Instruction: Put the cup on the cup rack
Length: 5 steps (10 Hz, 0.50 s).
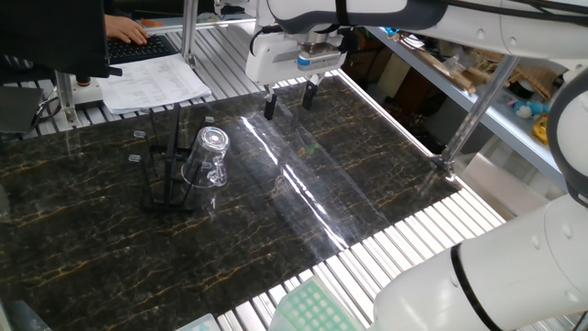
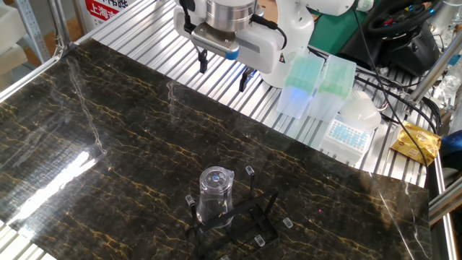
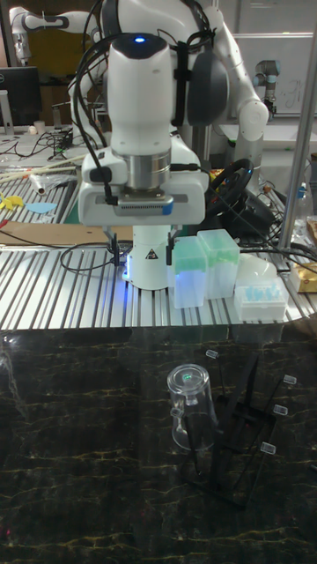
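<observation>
The table was black marble with thin golden veins. The cup was clear glass, the cup rack black with pale tips. The gripper had dark fingers under a white body.

One fixed view gives you a raised look down across the dark marble table from the side near the robot's base, facing the far desk with the keyboard. The other fixed view looks down from the opposite side, facing the robot's base. The tall fixed view sits lower and faces the arm head-on. All three share the tabletop, the gripper and the cup on the cup rack.
</observation>
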Each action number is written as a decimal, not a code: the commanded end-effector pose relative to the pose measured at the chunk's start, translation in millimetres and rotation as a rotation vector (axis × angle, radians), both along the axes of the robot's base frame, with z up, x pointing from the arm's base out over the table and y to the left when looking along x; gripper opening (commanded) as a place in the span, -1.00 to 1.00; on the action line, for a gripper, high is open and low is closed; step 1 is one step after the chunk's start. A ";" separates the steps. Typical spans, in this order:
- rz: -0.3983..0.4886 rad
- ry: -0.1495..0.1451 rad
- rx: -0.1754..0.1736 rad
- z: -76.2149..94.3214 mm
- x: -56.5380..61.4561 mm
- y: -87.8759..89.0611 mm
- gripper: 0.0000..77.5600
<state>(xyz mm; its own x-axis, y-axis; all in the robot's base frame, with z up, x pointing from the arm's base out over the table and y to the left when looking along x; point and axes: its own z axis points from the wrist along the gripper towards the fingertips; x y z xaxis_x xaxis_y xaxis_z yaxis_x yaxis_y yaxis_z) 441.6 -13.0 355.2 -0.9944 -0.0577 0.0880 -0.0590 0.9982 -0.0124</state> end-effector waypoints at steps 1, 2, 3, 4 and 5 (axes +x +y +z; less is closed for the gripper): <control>-0.009 -0.009 -0.009 1.5 0.1 0.5 1.00; -0.013 -0.009 -0.005 1.5 0.1 0.5 1.00; -0.016 -0.010 -0.005 1.5 0.1 0.5 1.00; -0.017 -0.010 -0.002 1.5 0.1 0.5 1.00; -0.018 -0.011 -0.001 1.5 0.1 0.5 1.00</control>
<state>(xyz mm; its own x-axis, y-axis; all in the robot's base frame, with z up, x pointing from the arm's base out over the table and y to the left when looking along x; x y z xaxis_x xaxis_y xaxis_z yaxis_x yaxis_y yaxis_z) 441.2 -12.3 355.5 -0.9959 -0.0409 0.0811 -0.0422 0.9990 -0.0148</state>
